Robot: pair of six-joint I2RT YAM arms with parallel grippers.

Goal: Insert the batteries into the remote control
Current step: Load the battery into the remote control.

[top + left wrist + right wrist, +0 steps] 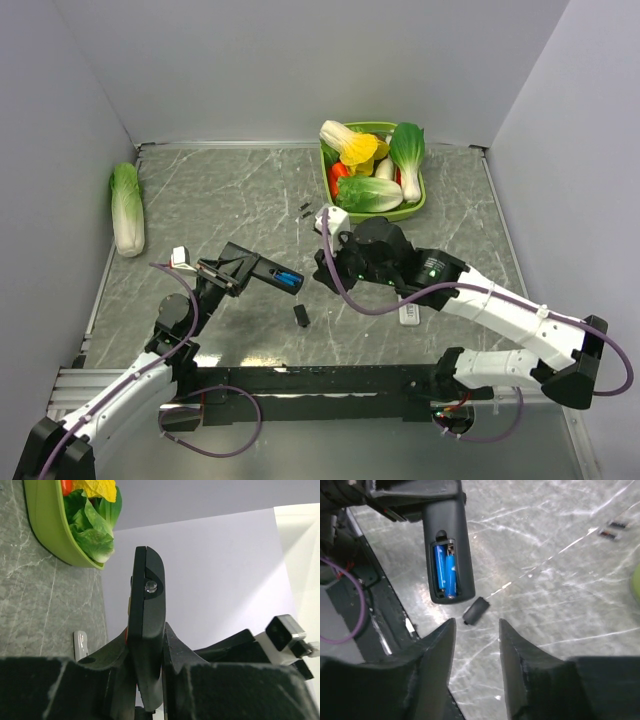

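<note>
Evidently the left end effector [228, 270] clamps the black remote control [447, 555] to steady its open bay — both blue batteries [445, 571] sit inside it. The right end effector [476, 625], released, hovers just beyond the remote's bay end, over a small dark piece [475, 611] on the worktop [545, 580].

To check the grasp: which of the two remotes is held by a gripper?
The black remote, clamped in the left gripper; the white remote lies loose on the table.
</note>
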